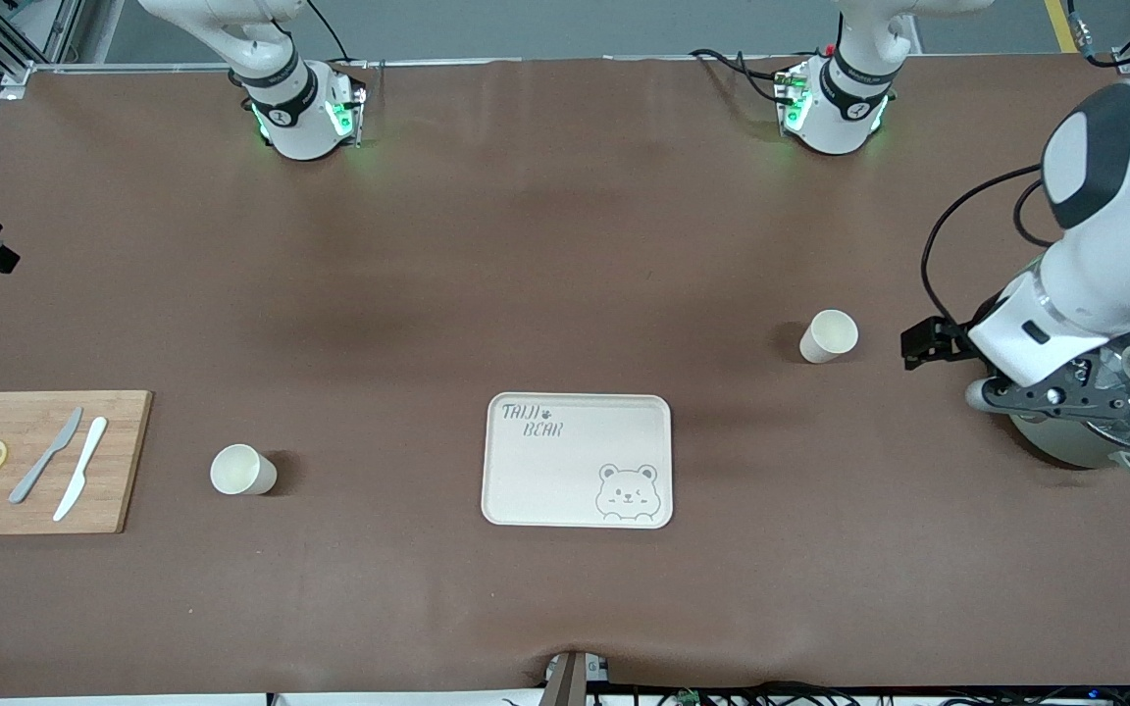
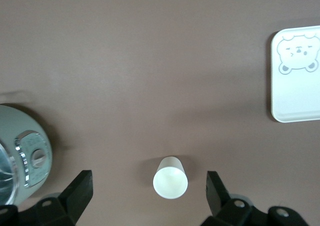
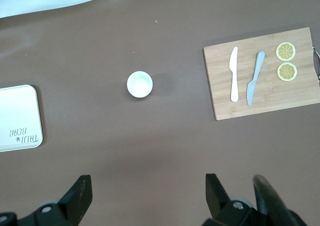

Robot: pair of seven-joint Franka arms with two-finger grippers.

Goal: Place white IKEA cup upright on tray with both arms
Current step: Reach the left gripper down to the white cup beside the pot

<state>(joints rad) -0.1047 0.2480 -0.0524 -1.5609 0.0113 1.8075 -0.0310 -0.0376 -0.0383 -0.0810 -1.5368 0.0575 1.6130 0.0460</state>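
From my station I see two white cups on the desk, one on either side of the tray, which lies bare. The cup at the left arm's end sits between my left gripper's spread fingers in the left wrist view, touching neither, and it stands upright, its mouth up. The cup at the right arm's end stands mouth up, well ahead of the right gripper's released fingers, between the tray and the cutting board with its two knives and lemon slices. I judge both cups light, rigid and smooth, so they could skid or roll if nudged. I would pinch across the wall near the rim, squeezing gently, and keep the left arm clear of the pot close beside it.
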